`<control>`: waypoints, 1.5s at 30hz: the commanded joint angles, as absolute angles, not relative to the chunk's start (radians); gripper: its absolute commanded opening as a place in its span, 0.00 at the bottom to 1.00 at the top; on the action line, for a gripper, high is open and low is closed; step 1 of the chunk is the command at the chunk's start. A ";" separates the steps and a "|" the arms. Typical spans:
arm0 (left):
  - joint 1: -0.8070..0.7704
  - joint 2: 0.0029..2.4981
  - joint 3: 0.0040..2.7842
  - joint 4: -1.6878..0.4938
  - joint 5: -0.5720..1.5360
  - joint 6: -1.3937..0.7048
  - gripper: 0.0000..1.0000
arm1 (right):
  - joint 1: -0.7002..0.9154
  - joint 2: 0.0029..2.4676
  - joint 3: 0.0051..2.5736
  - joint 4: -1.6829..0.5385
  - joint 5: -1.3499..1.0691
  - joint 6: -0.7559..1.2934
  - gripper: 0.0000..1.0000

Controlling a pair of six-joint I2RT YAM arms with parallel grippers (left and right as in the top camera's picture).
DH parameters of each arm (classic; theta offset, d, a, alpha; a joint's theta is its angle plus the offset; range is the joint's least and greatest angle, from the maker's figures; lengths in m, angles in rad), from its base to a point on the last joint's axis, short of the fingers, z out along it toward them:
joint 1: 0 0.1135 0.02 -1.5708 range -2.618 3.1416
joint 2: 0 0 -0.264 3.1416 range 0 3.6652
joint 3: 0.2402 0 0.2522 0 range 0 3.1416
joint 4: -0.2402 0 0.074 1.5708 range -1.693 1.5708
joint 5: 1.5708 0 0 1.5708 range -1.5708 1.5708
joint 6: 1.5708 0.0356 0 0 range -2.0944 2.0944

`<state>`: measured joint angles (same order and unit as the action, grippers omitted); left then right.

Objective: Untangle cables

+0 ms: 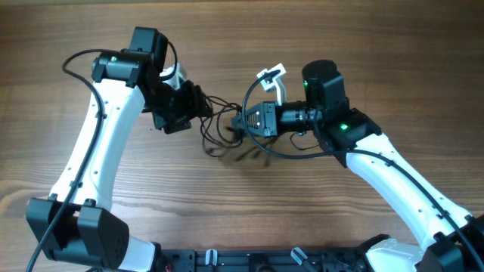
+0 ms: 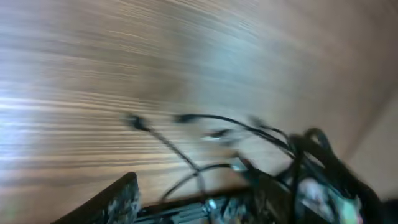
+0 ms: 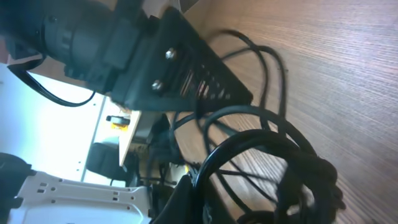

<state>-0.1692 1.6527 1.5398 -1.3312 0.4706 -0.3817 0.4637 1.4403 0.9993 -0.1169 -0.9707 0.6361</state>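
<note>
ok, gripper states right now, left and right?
Left gripper: open, cables not gripped.
Right gripper: closed among the cables; hold cannot be told.

The cables [image 1: 224, 134] are thin black cords bunched in a loose tangle of overlapping loops, hanging above the middle of the tabletop [image 1: 242, 219], slightly toward its far side. A few strands trail out over the wood, ending in small black plug ends [image 2: 214, 134], blurred close up.

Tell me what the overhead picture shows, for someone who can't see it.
A tangle of thin black cables hangs above a brown wooden table. The left gripper and right gripper, on white robot arms, reach into it from opposite sides.
</note>
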 commanded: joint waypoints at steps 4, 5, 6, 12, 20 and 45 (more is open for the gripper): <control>-0.136 1.637 1.538 -1.328 0.318 -0.459 0.60 | 0.454 1.423 1.015 0.030 -1.154 0.722 0.04; -0.109 1.637 1.538 -1.330 0.292 -0.480 0.60 | 0.440 1.423 1.015 0.028 -1.155 0.723 0.04; -0.081 1.637 1.538 -1.335 0.294 -0.484 0.59 | 0.426 1.423 1.015 0.024 -1.155 0.735 0.04; 0.036 1.636 1.538 -1.380 1.049 0.116 0.63 | 0.383 1.423 1.015 -0.112 -0.989 0.669 0.04; 0.033 1.636 1.538 -1.419 1.174 0.219 0.67 | 0.419 1.423 1.015 -0.209 -0.907 0.617 0.04; -0.096 1.506 1.645 -1.346 0.726 -0.108 0.57 | 0.480 1.423 1.015 -0.307 -0.707 0.667 0.04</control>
